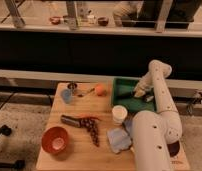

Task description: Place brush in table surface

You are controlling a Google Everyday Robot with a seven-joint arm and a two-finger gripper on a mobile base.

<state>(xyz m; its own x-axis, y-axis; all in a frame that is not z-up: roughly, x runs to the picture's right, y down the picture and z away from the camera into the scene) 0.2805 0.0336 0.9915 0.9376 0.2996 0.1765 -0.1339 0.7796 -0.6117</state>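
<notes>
The pincer (140, 93) is reaching into the tray (119, 103) beside the brush (125, 94) lying there; whether it is gripping, I cannot tell. It should be clamping the handle squarely before lifting toward the counter (54, 112).

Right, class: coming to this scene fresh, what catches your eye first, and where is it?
The big white robot arm dominates the right side, rising from the near edge with its gripper over the green tray at the table's far right. On the wooden table surface, the red bowl at near left and the orange ball near the far edge stand out.
</notes>
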